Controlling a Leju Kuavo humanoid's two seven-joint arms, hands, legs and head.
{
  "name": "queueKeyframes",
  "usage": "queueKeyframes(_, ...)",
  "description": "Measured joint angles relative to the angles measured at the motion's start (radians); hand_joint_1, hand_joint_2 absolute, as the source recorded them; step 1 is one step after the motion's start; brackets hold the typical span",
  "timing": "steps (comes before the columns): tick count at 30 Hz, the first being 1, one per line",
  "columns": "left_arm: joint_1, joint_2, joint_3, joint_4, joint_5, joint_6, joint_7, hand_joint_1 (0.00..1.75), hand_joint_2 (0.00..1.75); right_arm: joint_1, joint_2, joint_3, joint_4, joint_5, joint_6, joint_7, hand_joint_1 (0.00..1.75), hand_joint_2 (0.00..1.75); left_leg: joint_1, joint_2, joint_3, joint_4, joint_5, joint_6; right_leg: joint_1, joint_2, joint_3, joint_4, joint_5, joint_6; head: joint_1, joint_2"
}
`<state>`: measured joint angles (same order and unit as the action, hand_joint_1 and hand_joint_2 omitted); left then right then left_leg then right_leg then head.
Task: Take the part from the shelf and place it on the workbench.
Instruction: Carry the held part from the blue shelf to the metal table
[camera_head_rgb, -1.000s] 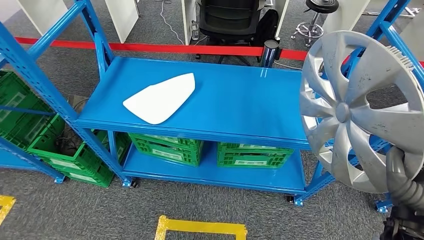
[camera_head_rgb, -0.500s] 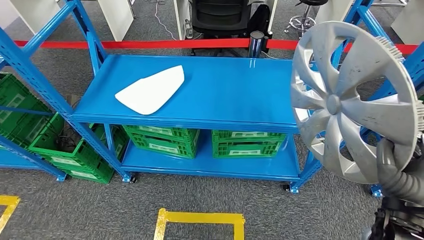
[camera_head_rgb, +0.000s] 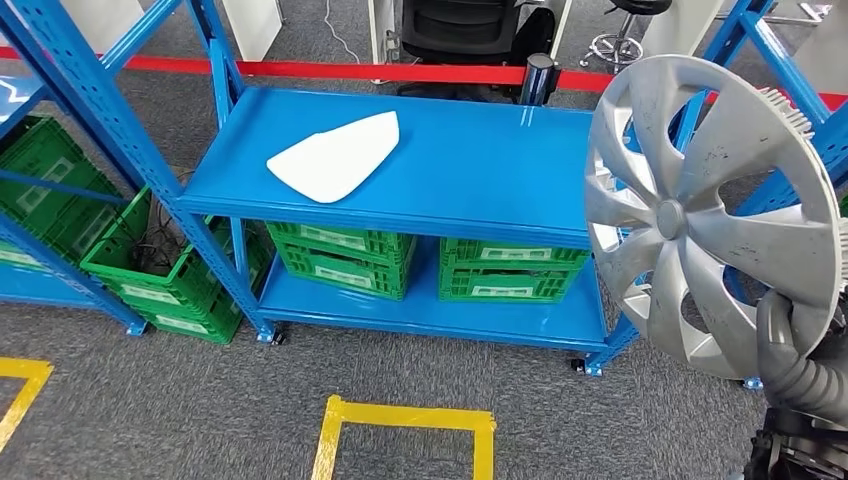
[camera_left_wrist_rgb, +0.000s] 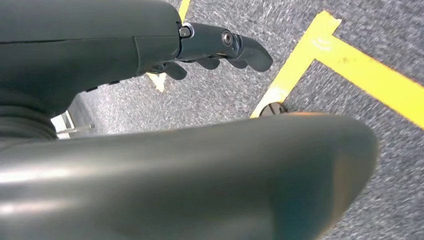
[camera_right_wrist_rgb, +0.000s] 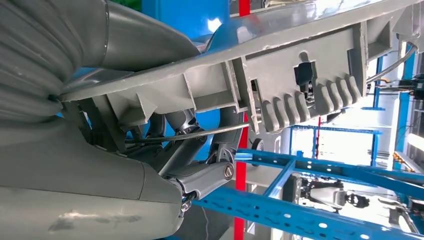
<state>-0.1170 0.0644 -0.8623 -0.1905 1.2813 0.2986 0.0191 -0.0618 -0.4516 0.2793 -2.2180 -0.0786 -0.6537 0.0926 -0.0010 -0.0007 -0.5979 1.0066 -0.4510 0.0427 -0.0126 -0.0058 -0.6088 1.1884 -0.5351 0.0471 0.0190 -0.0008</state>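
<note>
the carrying step looks to be in hand: the part, a silver wheel cover (camera_head_rgb: 705, 205), is off the shelf (camera_head_rgb: 470, 165) and held upright in the air just beside the shelf's right end, gripped at its lower rim by the right robot hand (camera_head_rgb: 790, 335). in the right wrist view its fingers (camera_right_wrist_rgb: 200, 150) hook behind the ribbed rim. the left robot hand (camera_left_wrist_rgb: 220, 47) hangs over the floor, fingers loosely apart, holding nothing. next, i judge, comes turning toward the surface and setting it down flat. the cover is scuffed, with curved spokes and a clipped edge.
</note>
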Motion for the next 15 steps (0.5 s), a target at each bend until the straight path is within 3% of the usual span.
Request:
queueKeyframes(2, -0.001, -0.002, 0.002, -0.001, -0.007, -0.004, 0.001, 0.0, 0.0, -0.008, 0.002, 0.003, 0.003, 0.0, 0.004, 0.001, 1.75, 1.75, -0.002, 0.0, -0.016, 0.007, 0.011, -0.008, 0.004, 0.0, 0.088, -0.13, 0.01, -0.01, 0.003, 0.0)
queueKeyframes(4, -0.001, -0.003, 0.003, -0.001, -0.01, -0.005, 0.001, 0.0, 0.0, -0.014, 0.004, 0.009, 0.006, 0.001, 0.007, 0.001, 1.75, 1.75, -0.003, 0.001, -0.025, 0.009, 0.025, -0.019, 0.01, 0.0, 0.12, -0.185, -0.001, -0.018, 0.003, 0.0)
queueKeyframes(6, -0.001, -0.002, 0.004, -0.001, -0.012, -0.005, 0.001, 0.0, 0.0, -0.017, 0.006, 0.014, 0.009, 0.002, 0.007, 0.001, 1.75, 1.75, -0.002, -0.001, -0.031, 0.011, 0.031, -0.03, 0.008, -0.002, 0.112, -0.195, 0.009, -0.029, 0.002, 0.0)
queueKeyframes(7, 0.0, -0.002, 0.004, -0.001, -0.013, -0.005, 0.001, 0.0, 0.0, -0.018, 0.007, 0.015, 0.011, 0.002, 0.007, 0.001, 1.75, 1.75, -0.002, -0.002, -0.04, 0.023, 0.016, -0.035, 0.006, -0.004, 0.107, -0.199, 0.016, -0.036, 0.0, 0.0)
queueKeyframes(8, 0.0, -0.001, 0.004, -0.001, -0.015, -0.005, 0.002, 0.0, 0.0, -0.019, 0.008, 0.017, 0.013, 0.003, 0.007, 0.001, 1.75, 1.75, -0.001, -0.003, -0.054, 0.054, -0.014, -0.039, 0.003, -0.006, 0.102, -0.204, 0.026, -0.042, -0.005, 0.0)
queueKeyframes(10, 0.0, -0.002, 0.004, -0.001, -0.025, -0.005, 0.008, 0.0, 0.0, -0.02, 0.01, 0.018, 0.015, 0.004, 0.005, 0.002, 1.75, 1.75, 0.003, -0.004, -0.097, 0.169, -0.098, -0.046, 0.002, -0.007, 0.084, -0.205, 0.042, -0.049, -0.015, 0.0)
queueKeyframes(11, 0.0, -0.002, 0.004, -0.001, -0.034, -0.005, 0.014, 0.0, 0.0, -0.019, 0.011, 0.018, 0.016, 0.005, 0.004, 0.004, 1.75, 1.75, 0.005, -0.003, -0.115, 0.234, -0.128, -0.049, 0.003, -0.007, 0.073, -0.204, 0.05, -0.051, -0.019, 0.0)
queueKeyframes(12, 0.0, -0.002, 0.003, -0.001, -0.046, -0.004, 0.024, 0.0, 0.0, -0.017, 0.012, 0.018, 0.016, 0.007, 0.001, 0.008, 1.75, 1.75, 0.006, -0.003, -0.122, 0.277, -0.138, -0.05, 0.003, -0.007, 0.062, -0.204, 0.058, -0.05, -0.022, 0.0)
queueKeyframes(13, 0.0, -0.002, 0.002, -0.001, -0.058, -0.004, 0.035, 0.0, 0.0, -0.013, 0.013, 0.018, 0.016, 0.009, -0.002, 0.012, 1.75, 1.75, 0.006, -0.003, -0.113, 0.289, -0.128, -0.05, 0.003, -0.006, 0.051, -0.202, 0.066, -0.049, -0.025, 0.0)
queueKeyframes(14, 0.0, -0.001, 0.0, -0.001, -0.07, -0.003, 0.047, 0.0, 0.0, -0.009, 0.013, 0.017, 0.016, 0.013, -0.004, 0.016, 1.75, 1.75, 0.006, -0.003, -0.086, 0.264, -0.104, -0.048, 0.003, -0.005, 0.042, -0.201, 0.072, -0.047, -0.029, 0.0)
queueKeyframes(15, 0.0, -0.001, -0.002, -0.001, -0.079, -0.003, 0.057, 0.0, 0.0, -0.004, 0.014, 0.017, 0.016, 0.016, -0.007, 0.021, 1.75, 1.75, 0.006, -0.003, -0.04, 0.205, -0.078, -0.046, 0.003, -0.005, 0.034, -0.199, 0.078, -0.044, -0.034, 0.0)
